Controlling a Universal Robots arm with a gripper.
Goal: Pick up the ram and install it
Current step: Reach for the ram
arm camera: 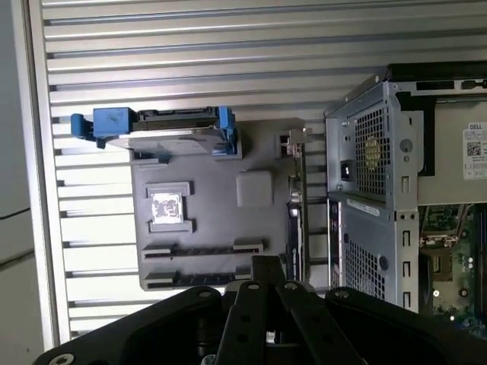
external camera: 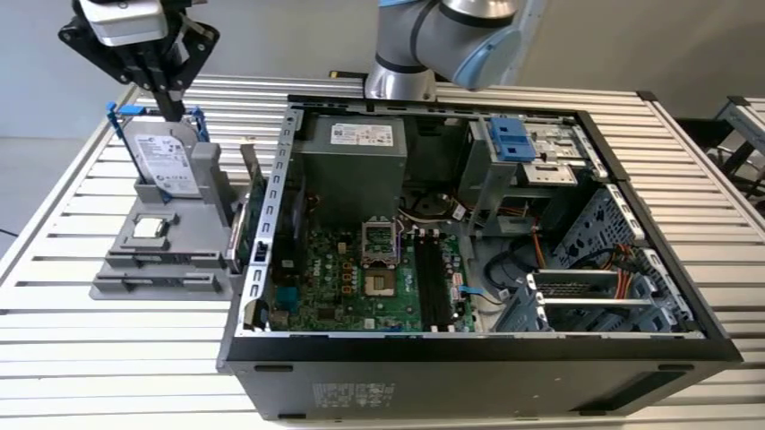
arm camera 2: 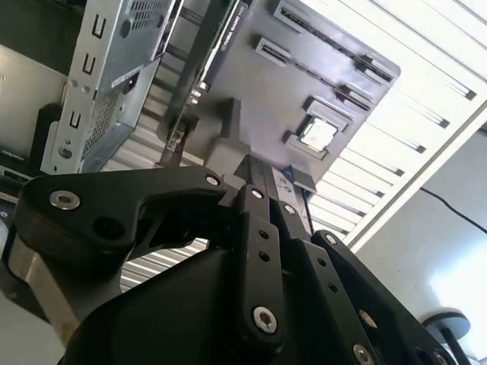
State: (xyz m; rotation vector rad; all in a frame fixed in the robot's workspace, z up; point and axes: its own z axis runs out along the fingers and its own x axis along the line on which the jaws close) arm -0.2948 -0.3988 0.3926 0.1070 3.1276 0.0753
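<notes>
Universal Robots arm (external camera: 413, 40): silver-grey tubular segments and rounded joint housings, one closed by a pale blue cap (external camera: 493, 54). Gripper (external camera: 177, 106): pale grey cylindrical body carrying matte black linkage bars. In both wrist views the gripper (arm camera 2: 257, 173) (arm camera: 266, 265) is built of flat black links (arm camera 2: 114, 209) with rounded ends, joined by bright silver pivot pins (arm camera 2: 264, 320) and small recessed screws (arm camera 2: 259, 234).
</notes>
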